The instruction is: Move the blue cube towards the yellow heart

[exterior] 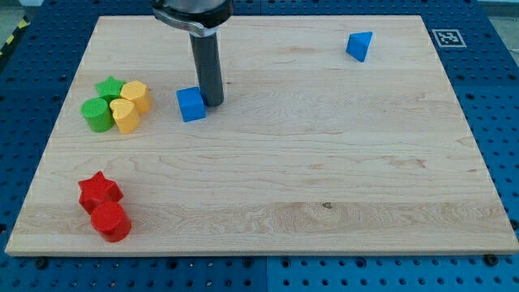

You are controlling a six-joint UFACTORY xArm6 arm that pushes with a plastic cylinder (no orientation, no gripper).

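Nearest the camera of the pair, the small blue cube [191, 105] is sitting touching the left of my tip [213, 102], which, being a jawless rod, is grasping nothing, with the yellow heart-shaped block [124, 116] lying farther left.

pale wooden board [324, 186], blue perforated bench [495, 97] around it, fiducial marker [447, 37] at the view's top right

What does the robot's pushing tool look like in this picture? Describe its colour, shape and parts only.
A straight, round, dark grey rod, plain and unmarked, hangs from a wider glossy black collar at the view's top. My tip ends flat. No cables or labels show.
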